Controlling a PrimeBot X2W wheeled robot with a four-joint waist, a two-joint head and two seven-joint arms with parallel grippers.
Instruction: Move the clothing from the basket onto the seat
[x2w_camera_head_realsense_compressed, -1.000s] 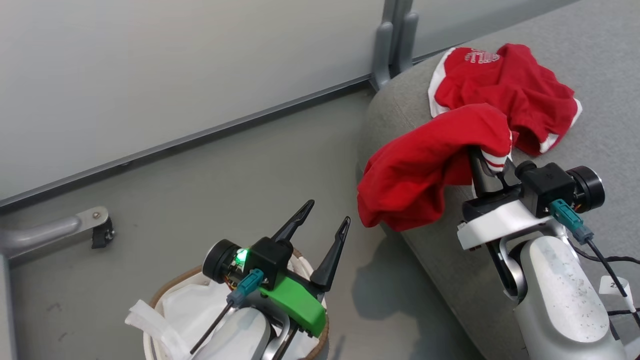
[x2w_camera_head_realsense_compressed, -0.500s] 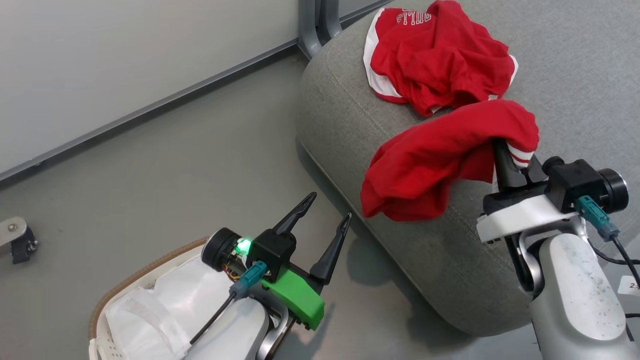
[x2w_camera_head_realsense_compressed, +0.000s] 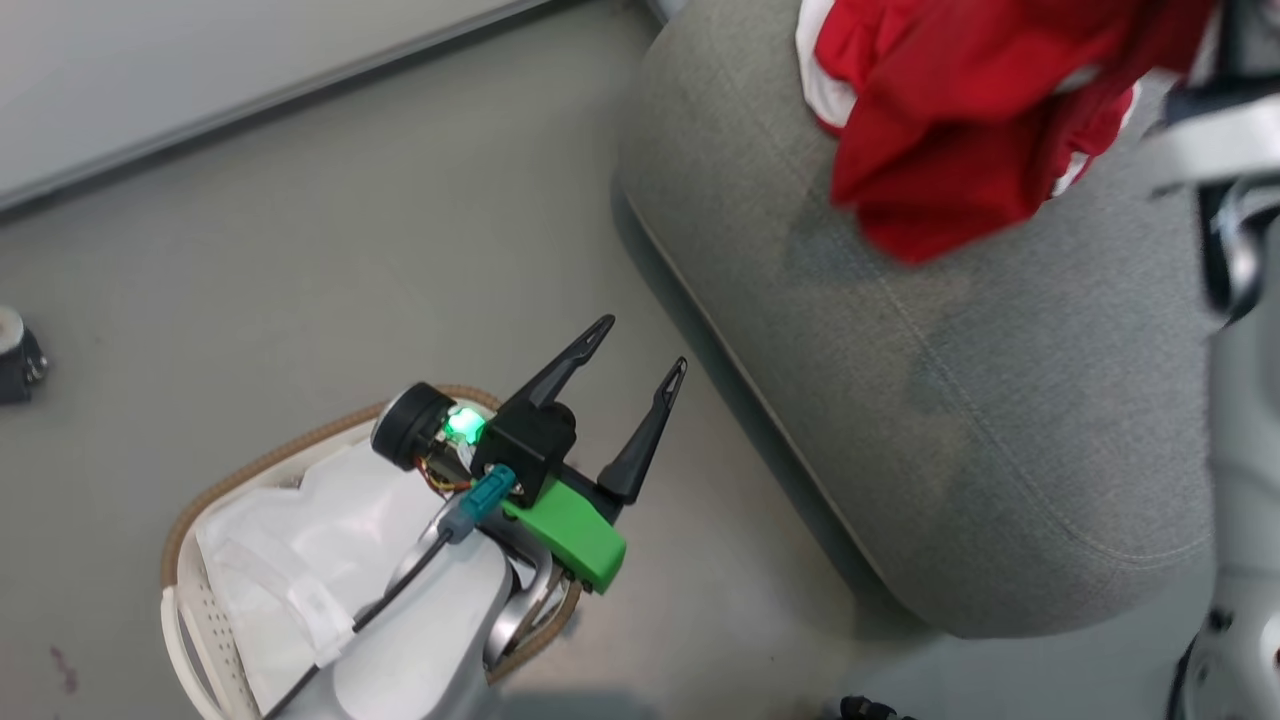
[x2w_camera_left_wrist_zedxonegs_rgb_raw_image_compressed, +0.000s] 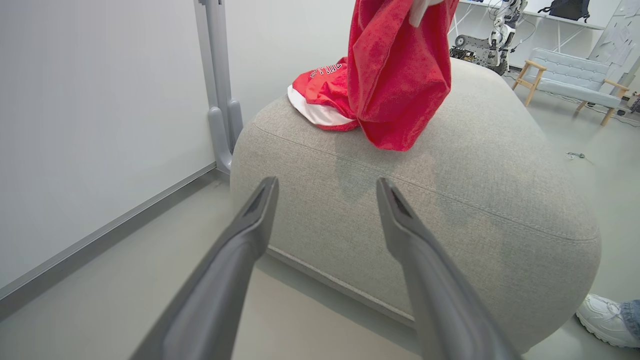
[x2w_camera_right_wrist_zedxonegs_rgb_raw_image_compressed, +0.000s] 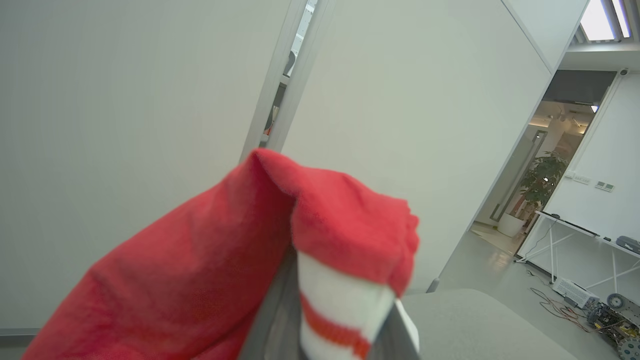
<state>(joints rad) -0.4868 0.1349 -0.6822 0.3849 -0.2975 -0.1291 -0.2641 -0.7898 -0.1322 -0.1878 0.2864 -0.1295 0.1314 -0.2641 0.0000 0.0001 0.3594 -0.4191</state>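
Our right gripper (x2w_camera_right_wrist_zedxonegs_rgb_raw_image_compressed: 335, 320) is pinched tight on a red garment (x2w_camera_left_wrist_zedxonegs_rgb_raw_image_compressed: 395, 75) that hangs above the seat (x2w_camera_head_realsense_compressed: 1000, 420), close to a second, lettered garment (x2w_camera_left_wrist_zedxonegs_rgb_raw_image_compressed: 322, 92) lying on the seat's top. Our left gripper (x2w_camera_head_realsense_compressed: 645, 342), jaws spread wide and empty, hovers beside the seat, over the basket (x2w_camera_head_realsense_compressed: 262, 455) on the floor (x2w_camera_head_realsense_compressed: 300, 250).

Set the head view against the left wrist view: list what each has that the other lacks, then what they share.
Head view, not left wrist view: the basket on the floor, with its white liner.
Left wrist view, not head view: a person's white shoe beside the seat, a bench far back, and lettering on the lying garment.
Both: the grey seat, the red clothing on it, one piece lying and one hanging from above, and the open left gripper.
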